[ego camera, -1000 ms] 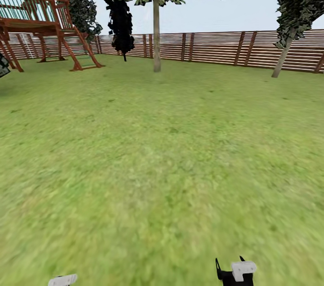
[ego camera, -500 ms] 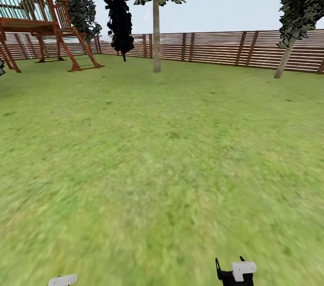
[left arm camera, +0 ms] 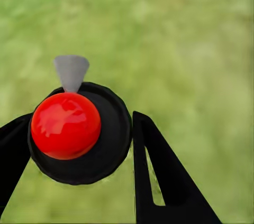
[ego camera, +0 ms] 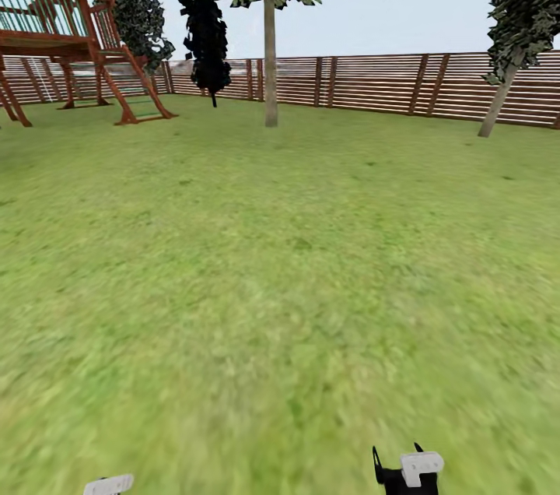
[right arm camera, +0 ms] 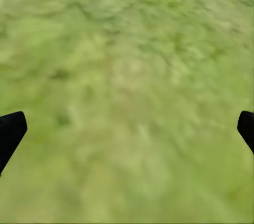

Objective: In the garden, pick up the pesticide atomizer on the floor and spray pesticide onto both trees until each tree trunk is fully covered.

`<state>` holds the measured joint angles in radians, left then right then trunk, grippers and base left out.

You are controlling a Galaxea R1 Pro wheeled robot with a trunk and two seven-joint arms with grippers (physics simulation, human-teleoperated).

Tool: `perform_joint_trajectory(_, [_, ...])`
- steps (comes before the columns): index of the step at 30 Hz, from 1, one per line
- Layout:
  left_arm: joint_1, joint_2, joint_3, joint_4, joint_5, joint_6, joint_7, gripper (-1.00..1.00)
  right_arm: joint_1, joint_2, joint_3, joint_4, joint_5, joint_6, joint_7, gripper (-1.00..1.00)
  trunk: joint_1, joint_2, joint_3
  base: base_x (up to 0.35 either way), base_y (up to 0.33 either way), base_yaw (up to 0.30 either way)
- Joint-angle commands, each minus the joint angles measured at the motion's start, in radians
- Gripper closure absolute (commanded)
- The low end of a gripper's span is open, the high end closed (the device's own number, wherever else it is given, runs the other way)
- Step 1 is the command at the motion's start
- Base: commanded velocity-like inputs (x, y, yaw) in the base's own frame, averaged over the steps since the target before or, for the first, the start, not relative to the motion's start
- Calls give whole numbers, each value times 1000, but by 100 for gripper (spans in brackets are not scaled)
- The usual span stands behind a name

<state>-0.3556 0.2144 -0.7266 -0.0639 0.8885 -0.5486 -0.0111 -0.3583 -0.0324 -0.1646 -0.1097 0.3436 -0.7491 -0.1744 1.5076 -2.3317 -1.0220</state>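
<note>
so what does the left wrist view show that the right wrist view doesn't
Left wrist view: the left gripper closed around the pesticide atomizer, a black round body with a red ball top and a grey nozzle.

Right wrist view: the right gripper open, its two black fingertips spread far apart with nothing between them.

Both: blurred green grass below.

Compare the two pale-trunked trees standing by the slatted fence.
The middle pale-trunked tree stands upright; the right pale-trunked tree leans. The middle one's crown is lighter green and spreads wide; the right one's is darker and narrower. Both have bare lower trunks and stand before the brown slatted fence.
</note>
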Motion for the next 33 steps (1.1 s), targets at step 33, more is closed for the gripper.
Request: perform_joint_trajectory(33, [0,0,-8,-1,10,-2,-1,100,-1,0,-6,0,9,-4,-7,-100,0,0,-1,338,0,0])
